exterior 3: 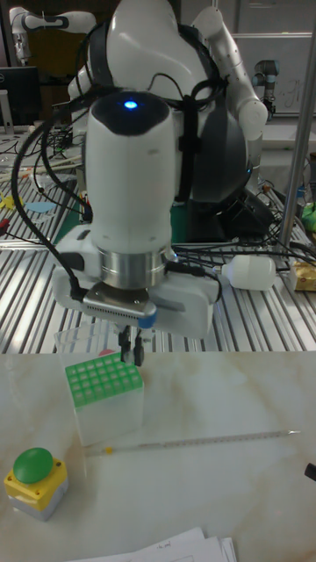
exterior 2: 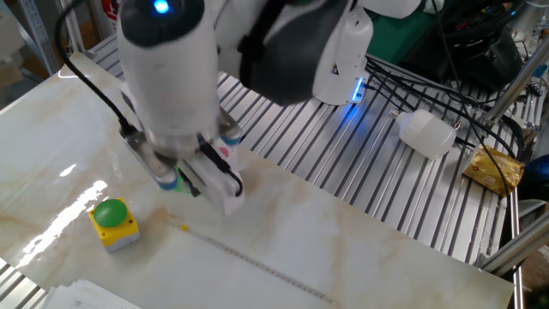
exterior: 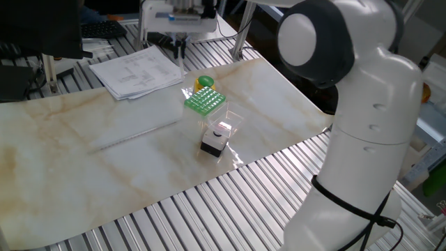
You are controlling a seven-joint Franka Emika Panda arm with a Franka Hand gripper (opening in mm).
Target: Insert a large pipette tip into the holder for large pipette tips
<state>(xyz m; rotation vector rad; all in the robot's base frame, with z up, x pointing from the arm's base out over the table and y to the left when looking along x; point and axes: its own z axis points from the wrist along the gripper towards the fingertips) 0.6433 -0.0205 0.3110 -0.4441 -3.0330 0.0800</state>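
The holder for large pipette tips (exterior: 205,101) has a bright green gridded top and stands upright on the marble board; it also shows in the tall view (exterior 3: 104,384). My gripper (exterior: 178,47) hangs high above the board, behind and left of the holder. In the tall view the gripper (exterior 3: 132,349) hovers just above the holder's back right corner. Its dark fingers (exterior 3: 126,342) stand close together, shut. The large pipette tip is too small to make out between them or anywhere else. In the other fixed view the arm hides the holder, and the gripper (exterior 2: 214,178) is blurred.
A yellow box with a green button (exterior: 204,82) stands behind the holder. A black-and-white box in a clear case (exterior: 219,134) sits in front of it. A long thin rod (exterior 3: 193,442) lies on the marble board (exterior: 63,167). Papers (exterior: 139,70) lie at the back.
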